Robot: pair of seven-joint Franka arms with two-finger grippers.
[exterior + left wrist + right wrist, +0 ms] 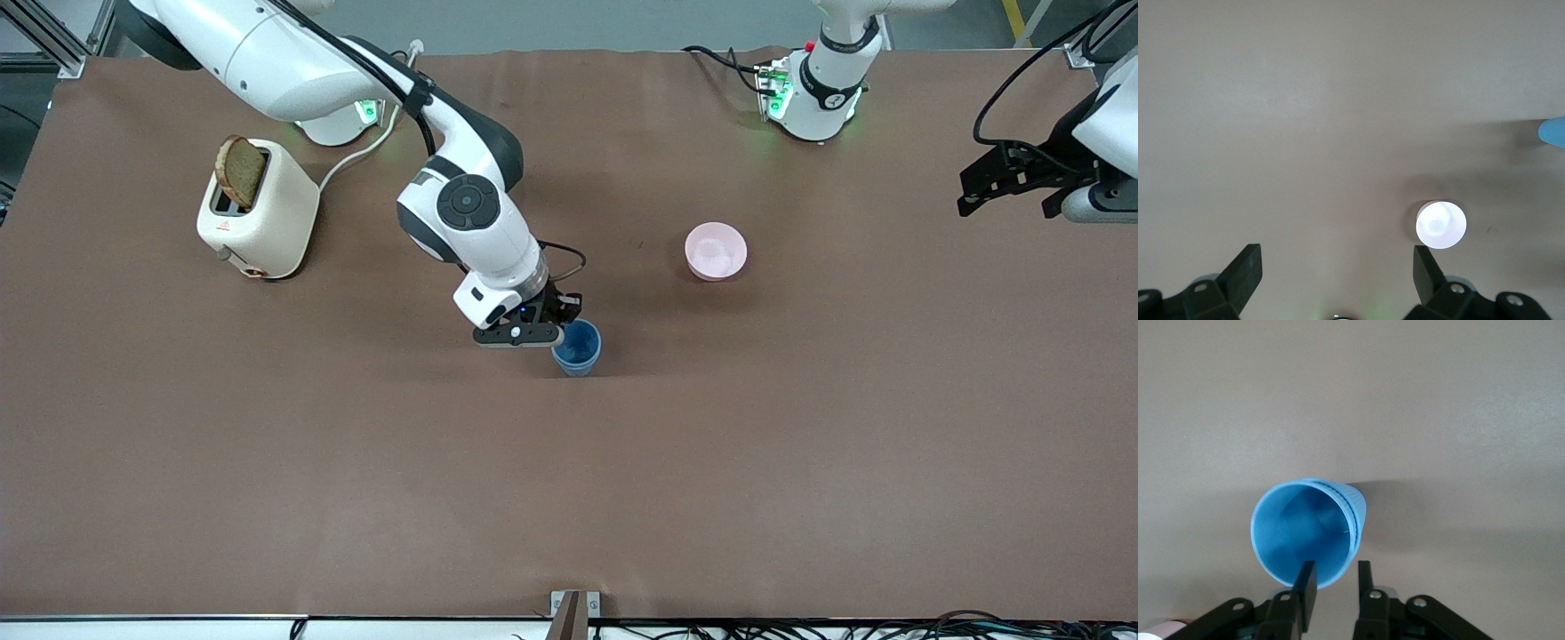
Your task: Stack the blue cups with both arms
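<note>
No readable labels, right gripper (pixel 564 335) jaws opening at rim of ribbed matte blue cups (pixel 577 348), nested, left gripper (pixel 978 191) waiting, jaws apart, smooth pink bowl (pixel 715 251) between its fingers in the wrist view.

We see the blue cups (pixel 578 348) nested as one upright stack, mouth open upward, ribbed rims doubled (pixel 1313 532), standing mid-table (pixel 569 498), nearer the front camera than the pink bowl (pixel 716 251).

Blue cups (pixel 577 348), pink bowl (pixel 716 251) (cream toaster (pixel 258 210)), brown table (pixel 800 444)
</note>
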